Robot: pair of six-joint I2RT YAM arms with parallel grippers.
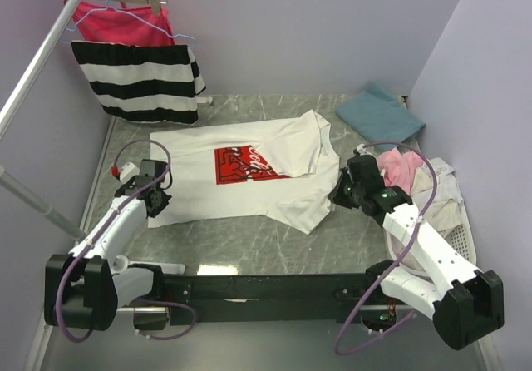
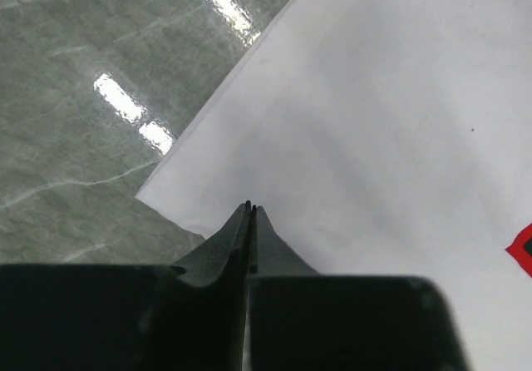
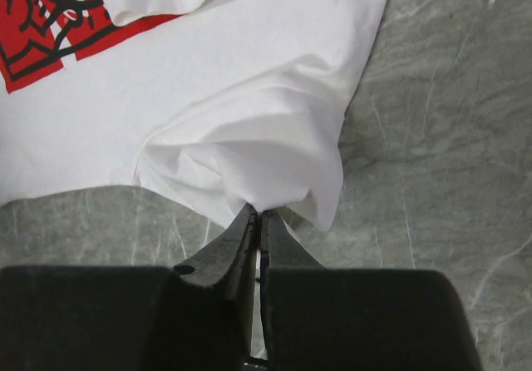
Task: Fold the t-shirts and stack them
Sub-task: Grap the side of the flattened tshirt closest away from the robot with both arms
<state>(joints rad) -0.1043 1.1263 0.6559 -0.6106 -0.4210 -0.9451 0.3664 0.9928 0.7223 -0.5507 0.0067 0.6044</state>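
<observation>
Right wrist: right gripper pinches the white t-shirt; left gripper closed at its edge

A white t-shirt printed with a red square logo is spread face up across the middle of the table, its hem turned to the left and its neck end to the right. One flap of cloth is folded over the right edge of the print, and the near sleeve is bunched into a raised fold. A plain teal-blue t-shirt is laid folded at the far right corner, well apart, while pale pink and white t-shirts are heaped crumpled near the right edge.
</observation>
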